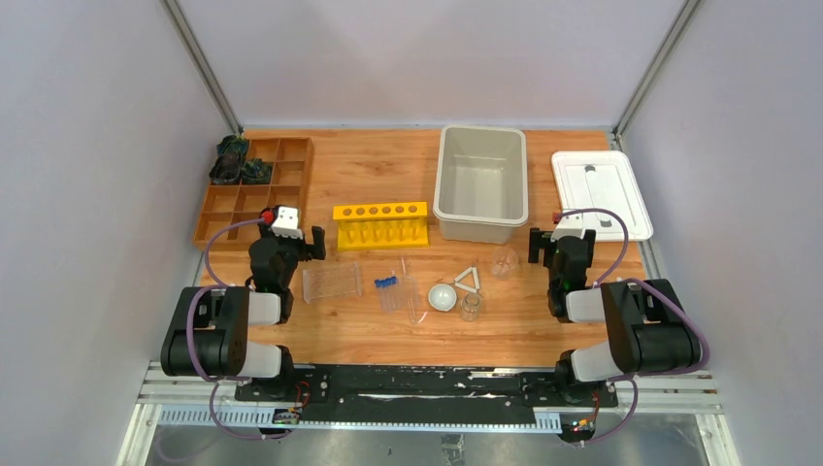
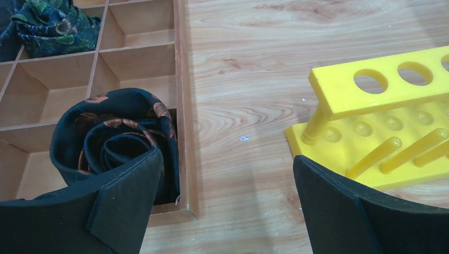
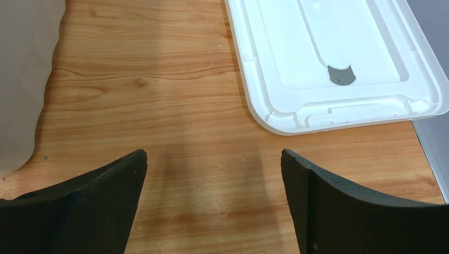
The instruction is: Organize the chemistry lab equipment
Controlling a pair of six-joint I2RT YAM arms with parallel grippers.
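Observation:
In the top view the lab equipment lies mid-table: two small clear beakers (image 1: 503, 260) (image 1: 471, 307), a white round bowl (image 1: 443, 297), a white triangle (image 1: 468, 281), thin blue-capped tubes (image 1: 390, 290) and a clear plastic rack (image 1: 332, 283). My left gripper (image 1: 293, 241) hangs open at the left, between the wooden tray and the yellow rack, behind the clear rack. Its wrist view shows the left gripper (image 2: 226, 161) empty over bare wood. My right gripper (image 1: 561, 243) stands open right of the far beaker. The right gripper (image 3: 214, 154) holds nothing in its own view.
A yellow tube rack (image 1: 380, 223) stands behind the equipment, also in the left wrist view as the yellow rack (image 2: 381, 114). The brown wooden tray (image 1: 254, 189) with rolled dark cloths (image 2: 114, 135) sits far left. A beige bin (image 1: 482, 183) and a white lid (image 1: 601, 189) sit at the back.

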